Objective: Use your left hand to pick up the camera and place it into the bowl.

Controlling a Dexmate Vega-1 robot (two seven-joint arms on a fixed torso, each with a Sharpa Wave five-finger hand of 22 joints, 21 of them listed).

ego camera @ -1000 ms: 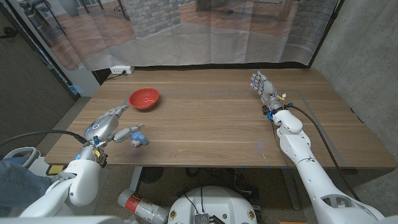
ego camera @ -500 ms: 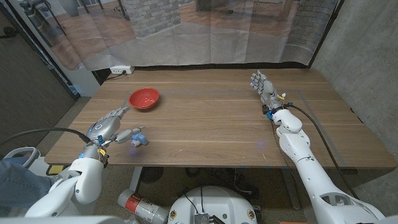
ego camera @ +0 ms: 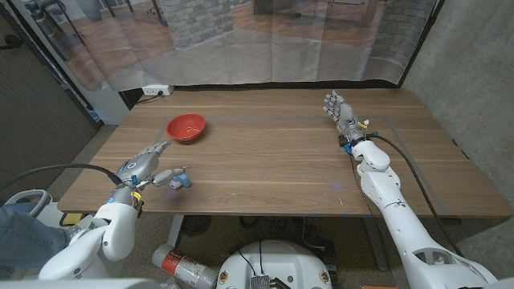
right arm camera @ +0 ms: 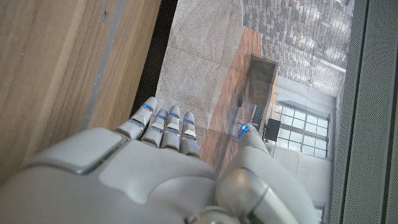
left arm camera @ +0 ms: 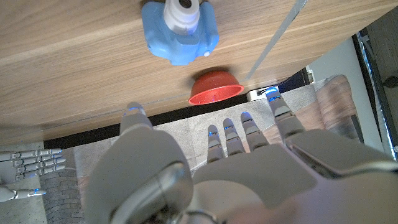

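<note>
- Head view: camera [ego camera: 179, 181], small and blue, lies on table [ego camera: 273, 152] near its front edge, on the near side of the red bowl [ego camera: 185, 126].
- Left hand [ego camera: 143, 166]: fingers spread, holding nothing, just beside camera.
- Right hand [ego camera: 342, 115]: fingers apart, far across from bowl.

I get even, soft daylight on the table [ego camera: 273, 144] with faint shadows and no harsh glare. My head view is sharp, bending slightly at the edges. In both wrist views the near fingers [left arm camera: 227, 134] blur
</note>
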